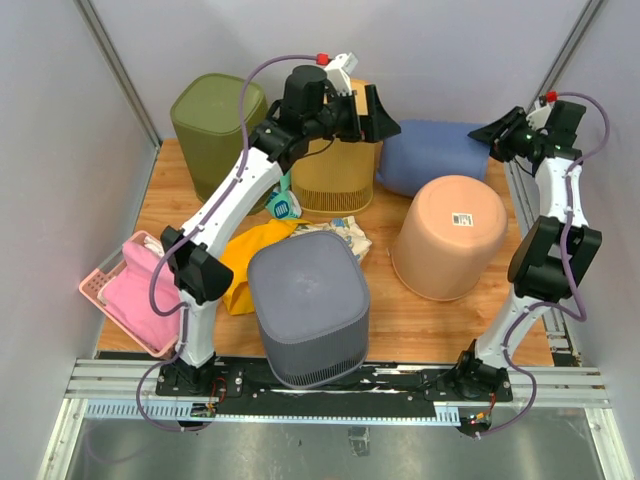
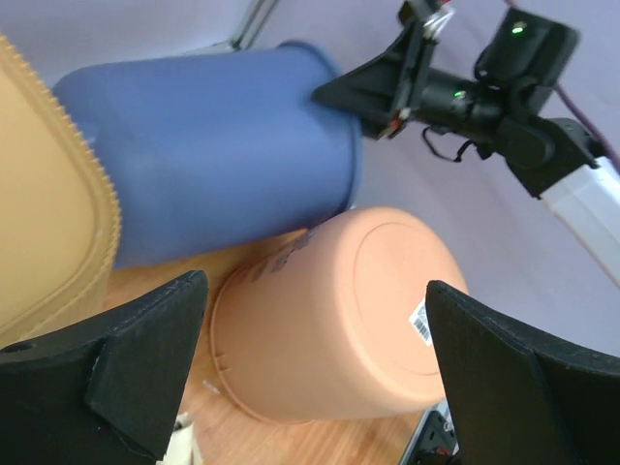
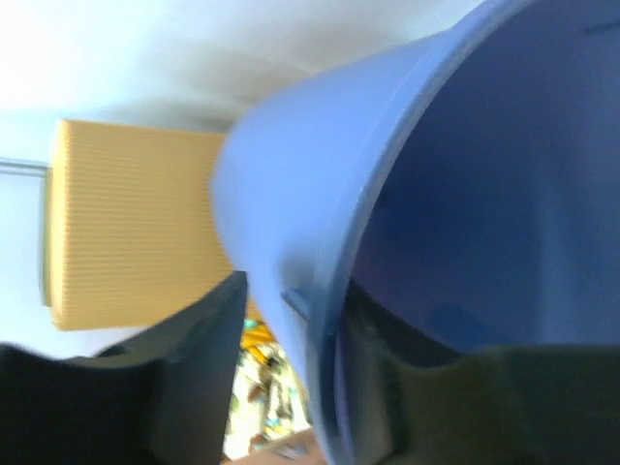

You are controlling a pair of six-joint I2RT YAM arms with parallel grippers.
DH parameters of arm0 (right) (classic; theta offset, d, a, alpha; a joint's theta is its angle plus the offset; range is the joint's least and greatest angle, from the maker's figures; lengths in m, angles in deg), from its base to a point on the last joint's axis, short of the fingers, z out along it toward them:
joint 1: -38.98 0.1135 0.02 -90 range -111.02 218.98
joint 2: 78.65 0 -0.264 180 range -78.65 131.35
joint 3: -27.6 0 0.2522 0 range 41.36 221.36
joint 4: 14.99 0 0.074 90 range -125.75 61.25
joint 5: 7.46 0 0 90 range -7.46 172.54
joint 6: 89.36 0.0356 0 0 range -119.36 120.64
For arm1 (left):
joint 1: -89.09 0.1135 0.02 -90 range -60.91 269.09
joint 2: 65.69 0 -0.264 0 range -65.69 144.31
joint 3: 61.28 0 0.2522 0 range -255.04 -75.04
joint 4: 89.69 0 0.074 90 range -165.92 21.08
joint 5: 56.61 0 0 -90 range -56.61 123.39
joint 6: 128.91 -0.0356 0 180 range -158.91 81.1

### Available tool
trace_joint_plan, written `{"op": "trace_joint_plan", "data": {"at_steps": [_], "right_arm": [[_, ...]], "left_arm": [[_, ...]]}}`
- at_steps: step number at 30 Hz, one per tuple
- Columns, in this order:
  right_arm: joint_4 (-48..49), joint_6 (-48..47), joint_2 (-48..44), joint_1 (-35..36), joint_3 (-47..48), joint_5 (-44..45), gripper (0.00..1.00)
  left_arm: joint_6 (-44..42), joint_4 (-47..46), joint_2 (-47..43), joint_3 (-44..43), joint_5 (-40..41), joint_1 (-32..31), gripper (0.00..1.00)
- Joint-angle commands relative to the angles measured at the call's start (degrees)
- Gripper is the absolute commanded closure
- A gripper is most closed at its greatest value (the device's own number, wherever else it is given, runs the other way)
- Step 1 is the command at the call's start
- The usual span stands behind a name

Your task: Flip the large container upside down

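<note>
Blue container (image 1: 432, 155) on its side at rear of desk (image 1: 420, 320), mouth toward right arm, near yellow ribbed bin (image 1: 335, 180) | right claw (image 1: 492, 134) astride its rim, one finger inside, one outside; clenched or slack: cannot tell | left claw (image 1: 388, 122) spread wide, empty, raised above desk.

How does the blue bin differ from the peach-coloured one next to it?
The blue bin lies on its side, while the peach bin stands upside down, base up. The peach bin's base carries a barcode sticker; none shows on the blue bin. The right gripper straddles the blue bin's rim; no gripper is at the peach bin. Both are plain, round plastic tubs.
</note>
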Motion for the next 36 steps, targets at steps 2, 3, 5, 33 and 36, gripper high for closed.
{"op": "trace_joint_plan", "data": {"at_steps": [2, 3, 5, 33, 36], "right_arm": [[-16.32, -13.6, -2.38, -1.07, 2.92, 7.14, 0.47], [-18.79, -16.08, -3.28, -1.09, 2.76, 9.98, 0.46], [-20.58, -18.66, -5.11, -1.13, 1.9, 14.53, 0.44], [-21.01, -21.25, -2.66, -0.64, 7.78, 22.24, 0.59], [-20.79, -20.72, 0.4, -0.66, 9.85, 21.52, 0.6]], "left_arm": [[0.23, -0.14, 4.41, -7.04, 0.79, -3.69, 0.01], [-0.07, -0.07, 5.1, -7.58, 2.14, -4.18, 0.01], [-0.9, 0.3, 6.44, -8.69, 5.16, -5.11, 0.01], [-3.67, -2.38, 13.37, -5.2, 8.9, -7.34, 0.01], [-3.31, -2.47, 13.99, -5.15, 8.47, -7.33, 0.01]]}}
